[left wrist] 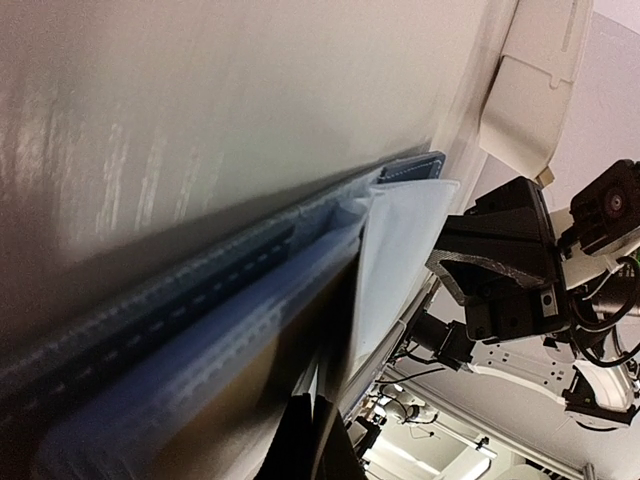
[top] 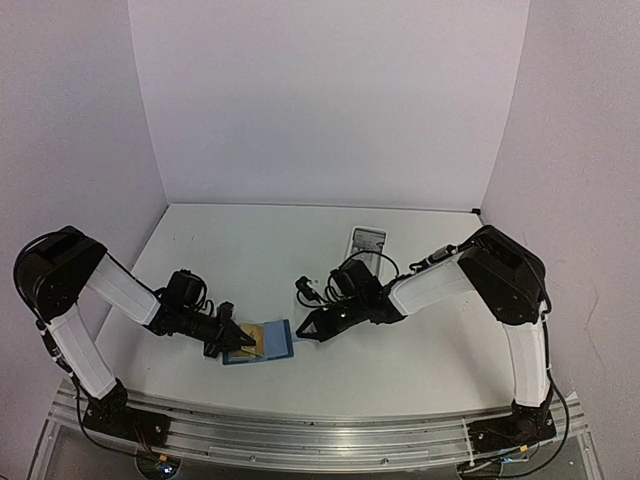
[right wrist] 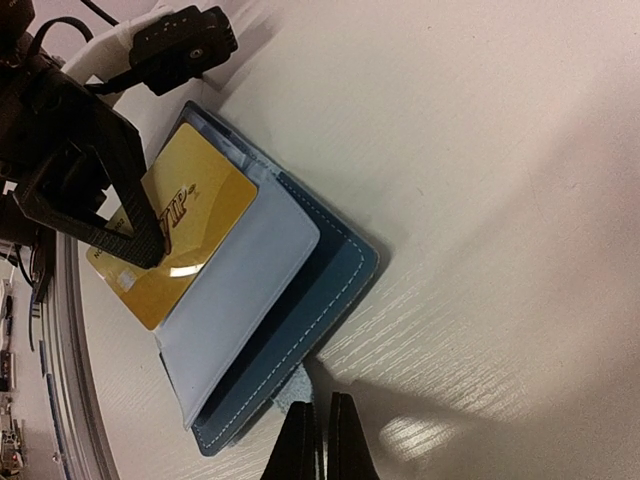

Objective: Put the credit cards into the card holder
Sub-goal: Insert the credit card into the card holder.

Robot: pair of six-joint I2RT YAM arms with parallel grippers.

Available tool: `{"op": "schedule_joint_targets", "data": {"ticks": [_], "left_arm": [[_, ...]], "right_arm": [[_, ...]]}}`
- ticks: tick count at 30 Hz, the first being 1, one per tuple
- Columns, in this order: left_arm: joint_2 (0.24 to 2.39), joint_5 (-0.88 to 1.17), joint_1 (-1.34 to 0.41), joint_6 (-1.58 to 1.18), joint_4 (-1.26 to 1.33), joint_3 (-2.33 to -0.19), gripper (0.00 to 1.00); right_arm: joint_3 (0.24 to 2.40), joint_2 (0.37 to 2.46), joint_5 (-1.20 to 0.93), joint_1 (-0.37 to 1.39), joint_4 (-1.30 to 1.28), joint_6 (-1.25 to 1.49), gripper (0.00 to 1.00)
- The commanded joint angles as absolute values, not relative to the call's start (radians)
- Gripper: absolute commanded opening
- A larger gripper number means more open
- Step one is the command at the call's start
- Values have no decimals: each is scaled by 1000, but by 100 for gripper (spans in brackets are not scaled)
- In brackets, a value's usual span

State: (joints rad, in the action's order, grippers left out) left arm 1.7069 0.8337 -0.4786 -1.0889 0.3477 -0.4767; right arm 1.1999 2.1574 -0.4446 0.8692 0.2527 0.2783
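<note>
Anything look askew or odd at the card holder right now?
The gold card lies over the left half of the open card holder, with the shut left gripper touching it. Nothing looks bent or damaged.

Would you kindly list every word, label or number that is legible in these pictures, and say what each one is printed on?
"VIP": dark script on the gold card; the left hand partly covers its first letter.
Small marks near that card's far end: too blurred to read.
Wallet: no lettering visible.
Top view: nothing legible.
</note>
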Motion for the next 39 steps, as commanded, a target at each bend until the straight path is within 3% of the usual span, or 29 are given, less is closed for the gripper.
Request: {"op": "schedule_joint_targets", "data": {"ticks": [1,12,29,33,39], "left_arm": [[1708,772,-475,-1136,268,-436,0],[1697,760,-468,-1141,162,-446,0],[1825,799,-510,-1123,510,-442,0],[1830,808,-511,-1037,530,-447,0],[1813,868,-506,-539,335,-528,0]], "right_arm": [[1186,2134,-440,872,235,279,0],[1171,2122,-438,871,235,272,0],[1149,2118,-439,872,256,287,0],[1154,2123,-445,872,256,283,0],[1157,2133,-457,872,256,287,0]]}}
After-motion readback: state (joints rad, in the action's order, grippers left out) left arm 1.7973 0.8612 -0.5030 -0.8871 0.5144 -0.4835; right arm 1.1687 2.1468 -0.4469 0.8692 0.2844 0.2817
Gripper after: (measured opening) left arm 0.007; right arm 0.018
